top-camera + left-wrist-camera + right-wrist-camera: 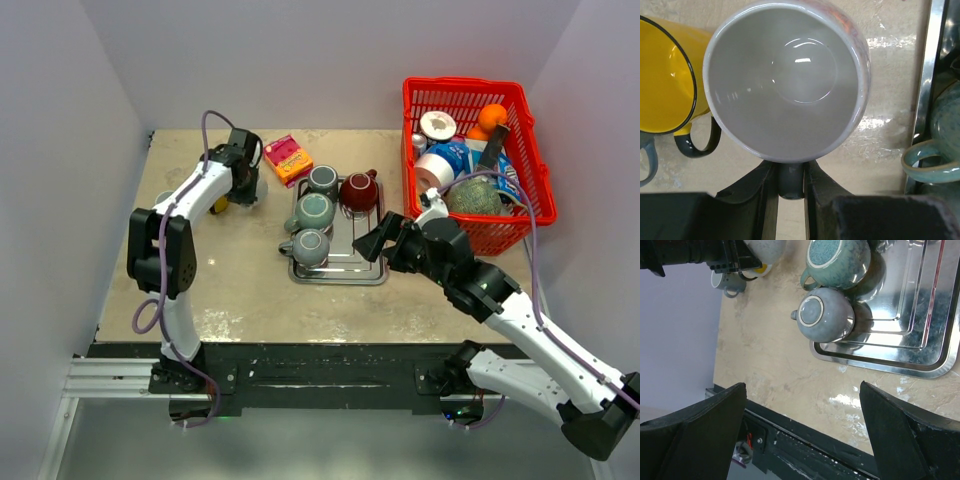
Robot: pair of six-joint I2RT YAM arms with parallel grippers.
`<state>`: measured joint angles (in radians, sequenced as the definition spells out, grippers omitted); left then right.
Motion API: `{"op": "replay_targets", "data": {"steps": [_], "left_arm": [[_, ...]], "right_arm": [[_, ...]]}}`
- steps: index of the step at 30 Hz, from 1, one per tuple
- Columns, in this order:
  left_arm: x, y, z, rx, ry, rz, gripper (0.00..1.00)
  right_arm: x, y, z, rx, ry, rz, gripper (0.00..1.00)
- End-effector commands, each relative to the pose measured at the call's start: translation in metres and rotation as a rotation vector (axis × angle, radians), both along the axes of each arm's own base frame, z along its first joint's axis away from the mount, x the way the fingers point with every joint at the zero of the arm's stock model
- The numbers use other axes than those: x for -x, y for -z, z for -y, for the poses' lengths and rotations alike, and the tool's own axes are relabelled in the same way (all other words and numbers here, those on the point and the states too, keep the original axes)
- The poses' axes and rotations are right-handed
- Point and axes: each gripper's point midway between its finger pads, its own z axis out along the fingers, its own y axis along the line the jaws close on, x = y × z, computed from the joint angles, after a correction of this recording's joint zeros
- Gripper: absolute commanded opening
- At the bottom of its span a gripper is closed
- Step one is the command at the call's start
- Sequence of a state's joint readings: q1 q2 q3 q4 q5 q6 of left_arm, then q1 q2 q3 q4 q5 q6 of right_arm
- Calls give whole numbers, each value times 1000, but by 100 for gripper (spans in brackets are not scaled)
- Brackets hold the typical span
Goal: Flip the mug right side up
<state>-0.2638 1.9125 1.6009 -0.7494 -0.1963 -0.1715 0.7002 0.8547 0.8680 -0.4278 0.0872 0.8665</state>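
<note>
I see a steel tray (342,279) mid-table, a pink box (287,159) at its 11 o'clock, and a red basket (495,236) at its 2 o'clock, packed with groceries, an orange (492,116) on top.

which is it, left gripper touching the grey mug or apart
Touching. The left wrist view shows the left gripper shut on the grey mug by its handle, fingers pressing both sides, no gap.

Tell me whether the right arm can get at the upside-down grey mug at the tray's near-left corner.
Probably yes: the right claw is open beside the tray, and nothing stands between it and the grey mug.
</note>
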Motion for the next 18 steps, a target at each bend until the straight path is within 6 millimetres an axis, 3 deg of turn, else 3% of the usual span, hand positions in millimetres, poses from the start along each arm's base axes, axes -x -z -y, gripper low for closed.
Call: {"op": "replay_targets", "data": {"steps": [1, 10, 14, 18], "left_arm": [[-35, -24, 4, 55, 11, 103, 0], [-38, -4, 3, 92, 8, 19, 0], [-39, 2, 3, 90, 9, -6, 26], [-38, 2, 2, 87, 10, -12, 40]], "right_arm": [[0, -1, -2, 0, -17, 28, 99], [-1, 21, -7, 14, -25, -20, 99], [-3, 27, -8, 31, -26, -42, 99], [-4, 27, -6, 39, -14, -42, 99]]}}
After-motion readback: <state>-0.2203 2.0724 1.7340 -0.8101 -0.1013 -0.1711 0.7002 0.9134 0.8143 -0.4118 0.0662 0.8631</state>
